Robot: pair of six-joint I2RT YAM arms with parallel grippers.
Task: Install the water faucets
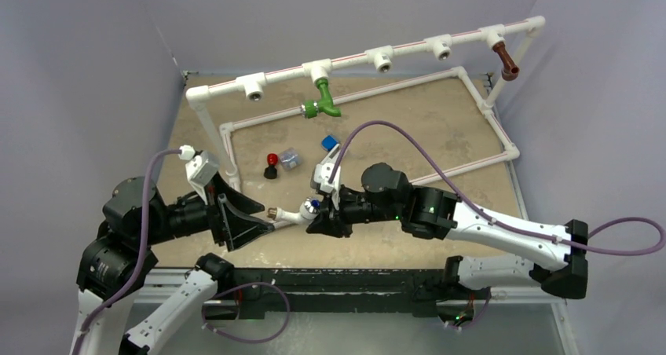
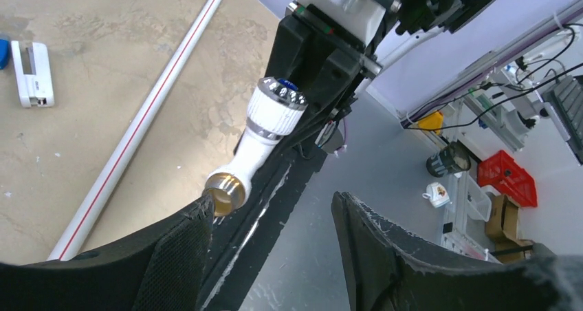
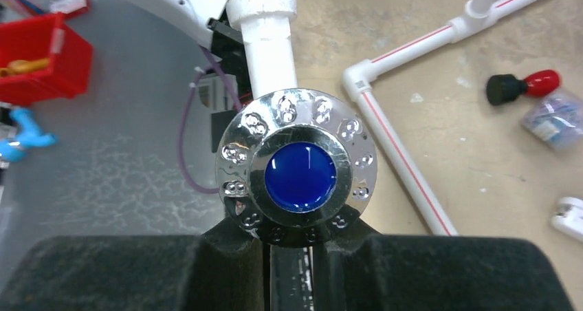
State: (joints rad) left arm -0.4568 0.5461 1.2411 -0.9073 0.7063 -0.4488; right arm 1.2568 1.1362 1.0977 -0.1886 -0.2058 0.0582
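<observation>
Top view: the right gripper (image 1: 320, 217) is clamped on the white faucet (image 1: 301, 211) above the near edge of the worktop (image 1: 408, 135). The left gripper (image 1: 265, 216) faces it with its jaws apart. The green faucet (image 1: 322, 104) and brown faucet (image 1: 506, 62) sit in tees of the pipe frame (image 1: 353, 58). Left wrist view: the white faucet's brass end lies just beside one spread finger's tip. Right wrist view: both fingers close under the silvery knob (image 3: 299, 166).

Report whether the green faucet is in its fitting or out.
In: the green faucet hangs from a tee fitting on the frame's top pipe.
</observation>
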